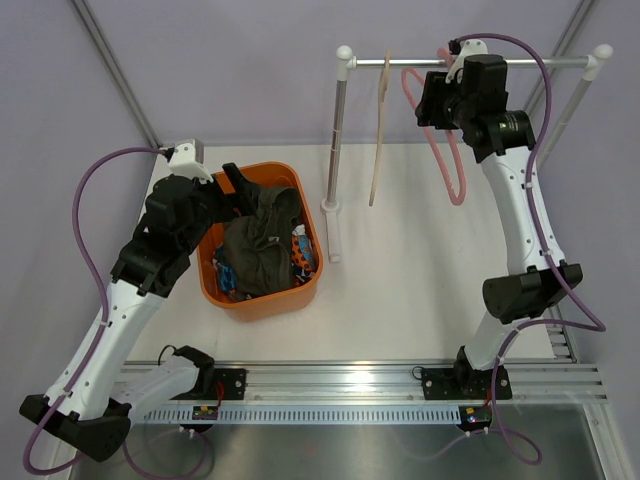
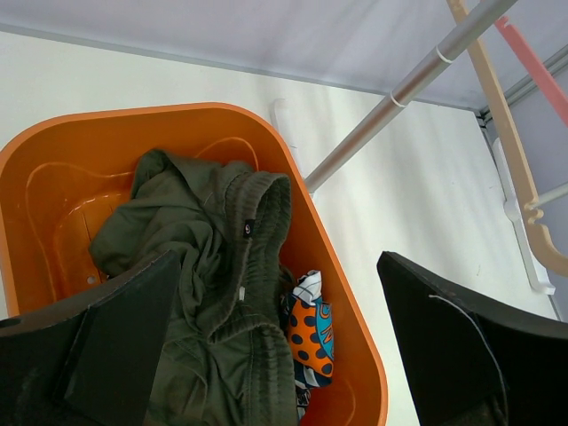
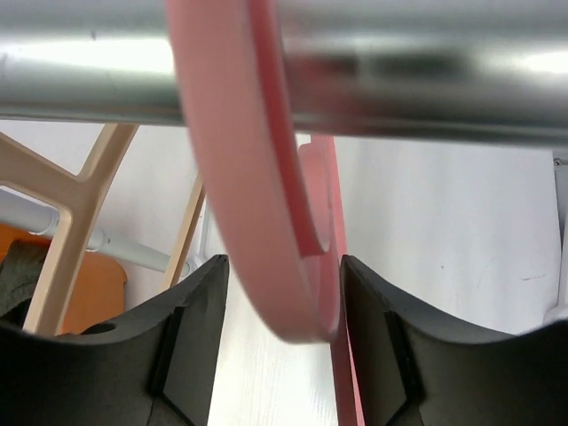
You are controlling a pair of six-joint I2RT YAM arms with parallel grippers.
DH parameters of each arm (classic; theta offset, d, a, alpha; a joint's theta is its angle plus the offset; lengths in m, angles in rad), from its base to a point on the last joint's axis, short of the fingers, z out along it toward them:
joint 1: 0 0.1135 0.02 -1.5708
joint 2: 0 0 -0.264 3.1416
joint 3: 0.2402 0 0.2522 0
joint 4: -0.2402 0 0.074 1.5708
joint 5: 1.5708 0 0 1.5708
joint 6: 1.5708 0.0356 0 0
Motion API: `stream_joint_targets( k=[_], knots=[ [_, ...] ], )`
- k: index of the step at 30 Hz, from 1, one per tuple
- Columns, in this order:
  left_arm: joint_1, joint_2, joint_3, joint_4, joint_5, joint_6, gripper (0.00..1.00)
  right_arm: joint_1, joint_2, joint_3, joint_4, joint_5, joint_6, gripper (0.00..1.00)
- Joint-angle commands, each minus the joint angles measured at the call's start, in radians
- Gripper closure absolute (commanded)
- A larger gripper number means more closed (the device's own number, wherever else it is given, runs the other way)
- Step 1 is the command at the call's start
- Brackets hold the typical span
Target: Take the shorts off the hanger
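Observation:
The olive-green shorts [image 1: 258, 245] lie crumpled in the orange bin [image 1: 262, 172], off any hanger. In the left wrist view the shorts [image 2: 213, 293] fill the bin [image 2: 346, 293] below my left gripper [image 2: 277, 266], which hangs open over them with nothing between its fingers. That gripper [image 1: 232, 195] sits at the bin's far left rim. A bare pink hanger [image 1: 450, 165] hangs from the rail [image 1: 420, 62]. My right gripper [image 1: 430, 100] is up at its hook. The jaws stand apart on either side of the pink hook [image 3: 257, 204], with my right gripper [image 3: 284, 266] open.
A bare wooden hanger [image 1: 380, 130] hangs on the same rail, left of the pink one. The rack's left post [image 1: 338, 130] stands just right of the bin. An orange-and-blue patterned garment [image 1: 300, 250] lies in the bin beside the shorts.

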Motion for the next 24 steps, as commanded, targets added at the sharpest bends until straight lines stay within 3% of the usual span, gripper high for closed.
stream_joint_targets(
  k=[1,14,16,19,24],
  knots=[
    [0.006,-0.011,0.024,0.026,-0.005,0.024,0.01,-0.003,-0.053,0.063,-0.028,-0.002,0.004,0.37],
    [0.004,0.018,0.061,-0.011,-0.003,0.060,0.01,-0.003,-0.212,0.017,-0.050,0.141,0.042,0.21],
    [0.004,0.026,0.072,-0.025,0.018,0.075,0.01,-0.003,-0.271,-0.030,-0.035,0.141,0.058,0.12],
    [0.006,0.046,0.099,-0.047,0.064,0.104,0.01,-0.003,-0.347,-0.088,-0.032,0.094,0.099,0.00],
    [0.004,0.038,0.101,-0.042,0.141,0.152,0.01,-0.003,-0.505,-0.287,0.022,-0.072,0.182,0.00]
  ],
)
